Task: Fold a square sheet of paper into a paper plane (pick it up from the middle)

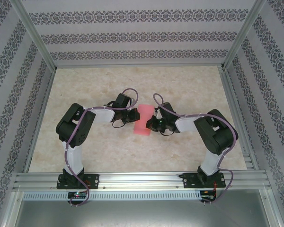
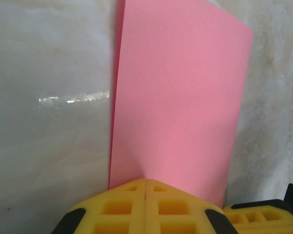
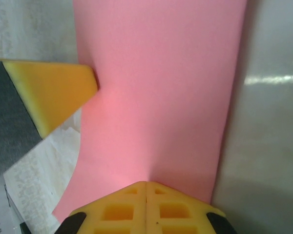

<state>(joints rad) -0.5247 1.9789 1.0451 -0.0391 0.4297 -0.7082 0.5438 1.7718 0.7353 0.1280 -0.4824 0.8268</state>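
- The table point(image 1: 109, 156) has a pale, marbled beige top, closed in on three sides by walls point(image 1: 132, 35) papered in bands of dark ornament, with a metal frame point(image 1: 142, 180) running along the near edge.
- The left arm point(image 1: 75, 125) and the right arm point(image 1: 213, 130) rise from that near edge and bend inward, so that the two wrists meet near the middle of the table.
- The square sheet of paper point(image 1: 143, 122), plain pink-red, sits between them at the centre of the table; from above it looks longer than it is wide.
- The left claw point(image 1: 132, 115) is at the sheet's left edge, towards its far end.
- The right claw point(image 1: 153, 124) is at the sheet's right edge, a little nearer the bases.
- In the left wrist view the left claw point(image 2: 145, 187) has its yellow fingers pressed together with no gap, pinching the paper's edge; a slight pucker spreads from the tip into the sheet.
- In the right wrist view the right claw point(image 3: 146, 190) is likewise closed tight on the opposite edge, with the same small pucker at its tip.
- One yellow finger of the left claw point(image 3: 53, 92) meets the far side of the sheet in that view.
- The sheet's near left corner curves there; whether the paper is off the table cannot be told.
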